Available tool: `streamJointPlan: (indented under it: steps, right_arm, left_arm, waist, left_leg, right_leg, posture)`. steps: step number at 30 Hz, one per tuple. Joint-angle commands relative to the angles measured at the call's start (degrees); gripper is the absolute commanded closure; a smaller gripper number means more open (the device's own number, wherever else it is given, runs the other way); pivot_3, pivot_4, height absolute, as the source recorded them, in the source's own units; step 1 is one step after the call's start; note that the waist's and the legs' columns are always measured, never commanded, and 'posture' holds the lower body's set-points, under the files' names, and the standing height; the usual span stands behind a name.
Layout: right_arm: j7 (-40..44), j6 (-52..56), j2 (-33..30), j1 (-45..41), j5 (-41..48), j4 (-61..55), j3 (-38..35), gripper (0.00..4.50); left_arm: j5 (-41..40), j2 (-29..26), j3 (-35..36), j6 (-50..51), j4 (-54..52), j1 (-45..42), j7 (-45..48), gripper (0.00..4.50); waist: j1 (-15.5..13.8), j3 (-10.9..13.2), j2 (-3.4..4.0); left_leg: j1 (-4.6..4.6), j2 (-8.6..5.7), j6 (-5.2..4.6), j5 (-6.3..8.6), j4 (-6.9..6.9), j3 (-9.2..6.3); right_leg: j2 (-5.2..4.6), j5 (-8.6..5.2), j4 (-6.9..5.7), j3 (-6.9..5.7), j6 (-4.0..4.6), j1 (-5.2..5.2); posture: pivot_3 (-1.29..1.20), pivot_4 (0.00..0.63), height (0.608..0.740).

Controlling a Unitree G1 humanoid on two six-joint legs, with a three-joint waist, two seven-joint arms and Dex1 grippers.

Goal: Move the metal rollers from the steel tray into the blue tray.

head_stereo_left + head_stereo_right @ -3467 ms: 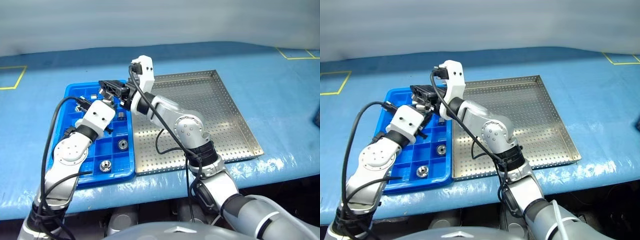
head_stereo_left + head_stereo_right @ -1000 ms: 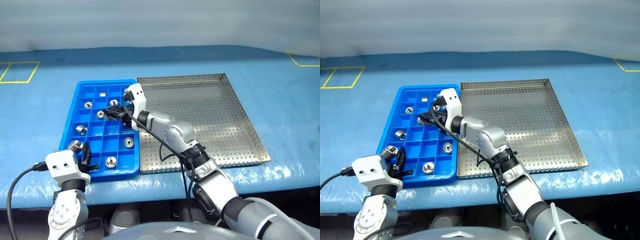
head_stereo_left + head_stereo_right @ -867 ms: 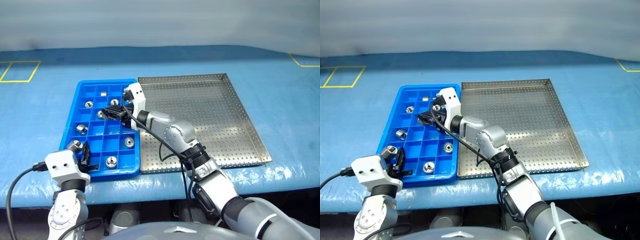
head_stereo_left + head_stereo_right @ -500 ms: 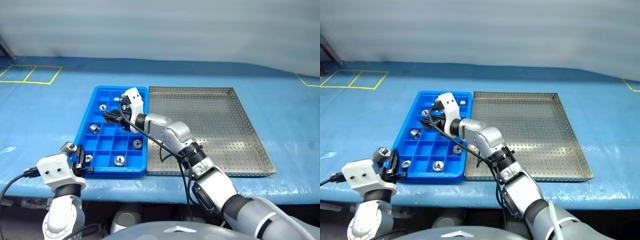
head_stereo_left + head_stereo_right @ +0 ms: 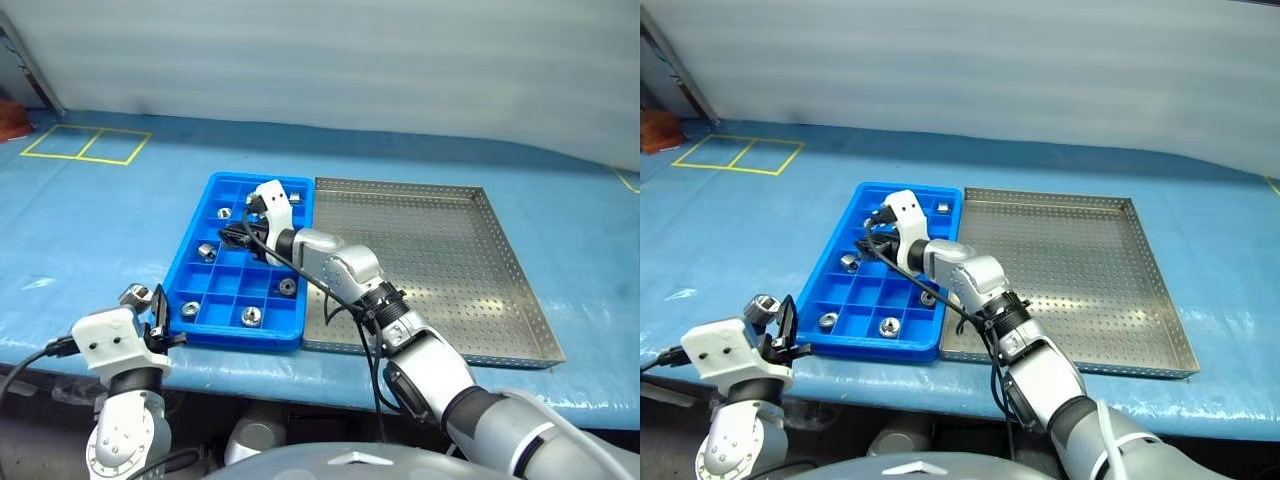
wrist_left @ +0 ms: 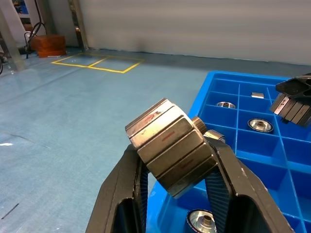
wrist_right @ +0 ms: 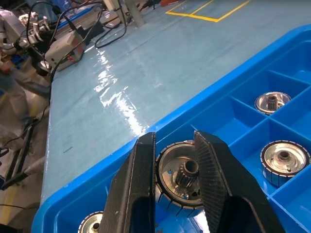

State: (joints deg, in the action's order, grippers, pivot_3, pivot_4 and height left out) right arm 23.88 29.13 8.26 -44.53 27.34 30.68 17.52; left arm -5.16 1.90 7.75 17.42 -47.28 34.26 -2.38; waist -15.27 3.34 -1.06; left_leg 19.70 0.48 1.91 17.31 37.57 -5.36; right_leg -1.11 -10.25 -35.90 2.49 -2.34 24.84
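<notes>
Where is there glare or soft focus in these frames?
Right wrist view: a bright reflection streaks the blue table cover, and the background clutter is soft. Left wrist view: the held metal roller fills the foreground, its near edge slightly soft. Head views: lighting is even, the steel tray shows only mild sheen.

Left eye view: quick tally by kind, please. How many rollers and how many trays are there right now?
metal rollers: 9 (7 lying in the blue tray, 1 in the left gripper, 1 in the right gripper)
blue tray: 1
steel tray: 1, with no roller on it
Total: 11
</notes>
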Motion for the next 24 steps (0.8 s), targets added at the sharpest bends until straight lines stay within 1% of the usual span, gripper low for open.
streamJointPlan:
  steps: [1,11,22,24]
  right_arm:
    - [0.52,-1.87,8.25,-5.28,-0.9,-0.03,-1.4,3.68]
    - [0.39,-3.66,5.79,-3.59,-6.22,2.42,-1.25,3.68]
    - [0.2,-3.49,3.67,-0.69,-11.66,2.29,-0.51,3.68]
    - [0.06,-3.46,3.45,-0.25,-12.6,2.39,-0.36,2.96]
  left_arm:
    - [-0.13,-0.12,-0.23,-0.47,-2.74,-0.58,0.03,3.15]
    - [-0.33,-0.84,-0.74,-0.11,-1.7,-2.02,0.91,3.15]
    - [-1.21,-2.49,-0.17,1.26,-0.89,-3.83,2.54,3.15]
    - [-1.25,-2.84,-0.39,1.9,-0.54,-4.75,2.8,3.15]
  waist:
    - [-0.07,-0.01,0.0]
    - [0.02,-0.06,0.05]
    - [0.56,-0.15,0.11]
    - [0.66,-0.15,0.11]
  left_leg:
    - [0.0,0.0,0.0,0.0,0.0,0.0]
    - [-0.01,0.0,0.0,0.0,0.0,0.0]
    - [-0.1,0.0,0.0,0.0,0.01,0.0]
    - [-0.1,0.0,0.01,0.0,0.01,0.0]
  right_leg:
    - [0.0,0.0,0.0,0.0,0.0,-0.01]
    - [0.0,0.0,0.0,0.0,0.0,-0.02]
    - [0.01,0.0,-0.01,0.0,0.01,-0.1]
    - [0.01,0.0,-0.01,0.0,0.01,-0.1]
  posture:
    - [0.51,0.0,0.74]
    - [0.48,0.0,0.74]
    - [0.45,0.0,0.74]
    - [0.44,0.0,0.74]
